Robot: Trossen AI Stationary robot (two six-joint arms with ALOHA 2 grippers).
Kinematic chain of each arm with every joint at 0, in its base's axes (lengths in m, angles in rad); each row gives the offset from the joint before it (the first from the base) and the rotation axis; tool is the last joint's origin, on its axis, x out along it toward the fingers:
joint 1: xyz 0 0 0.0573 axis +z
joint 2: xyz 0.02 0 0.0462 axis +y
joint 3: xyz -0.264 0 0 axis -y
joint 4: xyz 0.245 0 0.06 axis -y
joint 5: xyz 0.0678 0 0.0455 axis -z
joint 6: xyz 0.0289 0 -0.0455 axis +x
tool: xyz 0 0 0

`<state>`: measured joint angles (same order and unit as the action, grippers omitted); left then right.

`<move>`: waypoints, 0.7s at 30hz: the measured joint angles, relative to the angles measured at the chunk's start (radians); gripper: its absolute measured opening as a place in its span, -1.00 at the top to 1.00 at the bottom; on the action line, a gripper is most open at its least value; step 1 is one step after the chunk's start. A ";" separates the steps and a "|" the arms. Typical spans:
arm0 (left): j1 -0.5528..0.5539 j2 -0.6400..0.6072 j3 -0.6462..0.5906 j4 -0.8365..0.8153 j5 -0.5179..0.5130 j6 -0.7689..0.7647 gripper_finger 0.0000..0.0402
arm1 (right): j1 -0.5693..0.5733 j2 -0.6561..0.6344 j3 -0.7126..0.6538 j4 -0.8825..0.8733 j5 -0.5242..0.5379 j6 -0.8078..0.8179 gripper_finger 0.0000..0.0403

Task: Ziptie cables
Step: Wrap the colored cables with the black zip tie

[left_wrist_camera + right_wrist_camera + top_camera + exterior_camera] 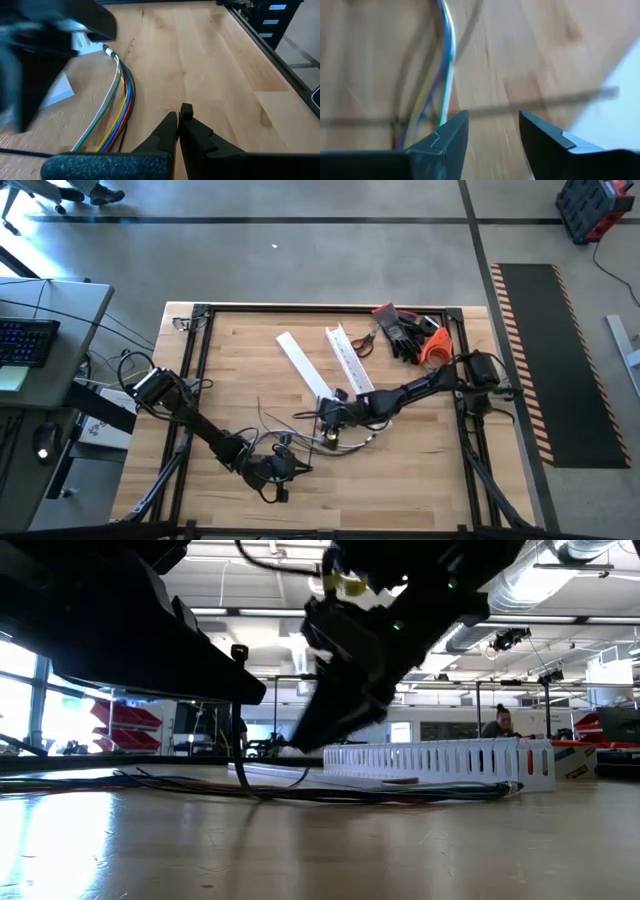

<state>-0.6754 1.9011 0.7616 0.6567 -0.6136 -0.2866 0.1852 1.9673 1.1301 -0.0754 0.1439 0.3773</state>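
Note:
The cables [345,442] are a bundle of thin coloured and dark wires lying in a curve on the wooden table, also seen in the left wrist view [120,100] and the low view [380,795]. My right gripper [322,425] hangs open just over the bundle's middle. In its wrist view the cables [447,55] run up beside one finger, and I see no touch. My left gripper [298,470] is shut over bare wood, near the table's front edge and in front of the bundle's middle; in the left wrist view [180,116] its fingers hold a thin black zip tie.
A white slotted channel and a flat white strip lie slanting behind the cables; the channel [440,762] shows in the low view. Black gloves [405,332], scissors and an orange tool [435,345] sit at the far right corner. A thin dark strip [560,96] crosses the wood.

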 joint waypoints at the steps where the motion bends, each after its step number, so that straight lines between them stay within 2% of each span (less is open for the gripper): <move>1: 0.000 0.000 0.000 0.000 0.000 0.000 1.00 | 0.001 0.007 0.000 -0.025 0.014 0.000 0.17; 9: 0.000 0.000 0.000 0.005 -0.001 0.000 1.00 | -0.019 0.045 0.002 -0.075 0.224 0.051 0.26; 17: 0.000 0.000 0.000 0.024 0.001 0.008 1.00 | -0.063 0.046 0.002 -0.048 0.194 -0.090 0.31; 21: 0.000 0.000 0.001 0.024 0.000 0.008 1.00 | -0.109 0.049 0.000 0.014 0.124 -0.141 0.31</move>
<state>-0.6754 1.9015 0.7624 0.6808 -0.6136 -0.2783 0.0763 2.0162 1.1301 -0.0619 0.2684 0.2365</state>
